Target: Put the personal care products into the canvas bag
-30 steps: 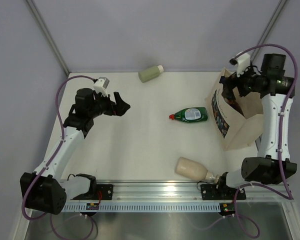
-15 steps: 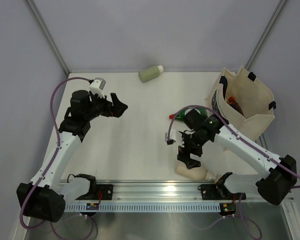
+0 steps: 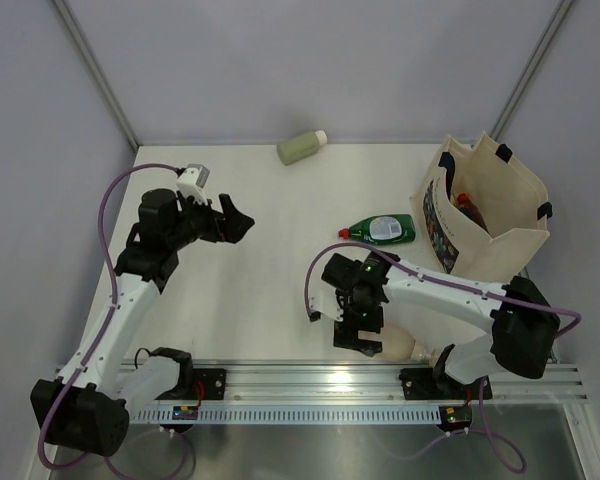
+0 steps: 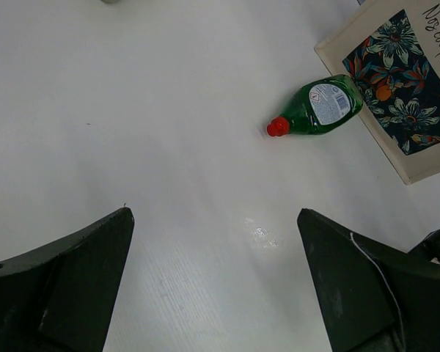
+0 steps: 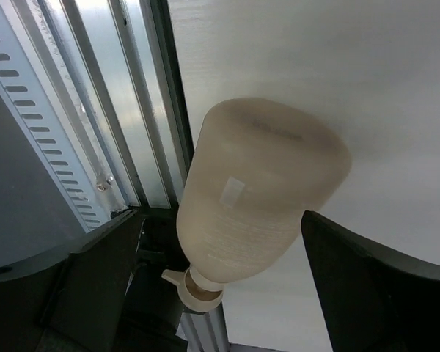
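Beige plastic sits between the spread fingers of the right gripper [image 3: 358, 338], which has not yet closed on the beige bottle [image 5: 260, 198] lying by the rail [image 5: 132, 110] at the table's six o'clock edge. The step looks like a grasp; next it should lower, close, and carry the bottle to the canvas bag [image 3: 500, 200] at two o'clock. The left gripper [image 3: 238, 222] hangs spread and empty at nine o'clock.

I get bright, even light from overhead on the white desk [image 3: 270, 290], with short soft shadows. A faint glare spot shows in my left wrist view. The beige bottle [image 5: 257, 191] looks slightly blurred close up.
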Robot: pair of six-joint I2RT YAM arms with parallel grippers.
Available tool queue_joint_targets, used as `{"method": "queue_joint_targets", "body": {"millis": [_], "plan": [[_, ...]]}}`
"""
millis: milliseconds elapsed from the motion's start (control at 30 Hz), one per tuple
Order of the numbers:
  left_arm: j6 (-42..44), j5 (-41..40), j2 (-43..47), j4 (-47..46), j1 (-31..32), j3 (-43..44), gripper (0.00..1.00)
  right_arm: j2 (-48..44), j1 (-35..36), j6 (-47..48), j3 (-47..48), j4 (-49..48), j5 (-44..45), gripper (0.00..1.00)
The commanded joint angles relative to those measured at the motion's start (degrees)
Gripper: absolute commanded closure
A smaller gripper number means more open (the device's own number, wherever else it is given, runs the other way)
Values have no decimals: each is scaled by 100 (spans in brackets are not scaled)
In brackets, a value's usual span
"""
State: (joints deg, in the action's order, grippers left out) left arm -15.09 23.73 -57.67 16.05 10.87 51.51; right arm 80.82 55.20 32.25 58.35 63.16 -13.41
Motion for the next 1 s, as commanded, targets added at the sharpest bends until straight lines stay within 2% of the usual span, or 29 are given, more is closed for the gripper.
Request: {"method": "queue_joint_targets", "body": {"millis": [0,100,233,300,700,767,800,833,900,967], "plan": [[-64,9,326,-111,-33,-123,1,364,350,-280,-69,-5,470,0],[-73,-35,476,-103,-33,-220,1,899,667,-587,-166,-110,900,1],[-29,-61,616,-32,-33,-255,1,1812,685,-966,-166,-198,1628,0],[24,-87,652,-23,-33,-272,1,1964,685,-1036,-183,-259,1753,0],[59,-26,459,-252,-33,-229,1,2395,676,-1107,89,118,1367,1],[59,0,423,-269,-33,-211,1,2430,676,-1116,124,135,1332,15],[50,9,388,-287,-33,-211,1,2448,668,-1081,176,136,1193,25],[50,9,371,-287,-33,-194,1,2448,589,-1072,229,127,1157,40],[50,18,344,-287,-33,-167,1,2395,431,-1045,439,153,1034,51],[85,9,318,-278,-33,-97,1,2194,132,-1010,677,206,727,70]]}}
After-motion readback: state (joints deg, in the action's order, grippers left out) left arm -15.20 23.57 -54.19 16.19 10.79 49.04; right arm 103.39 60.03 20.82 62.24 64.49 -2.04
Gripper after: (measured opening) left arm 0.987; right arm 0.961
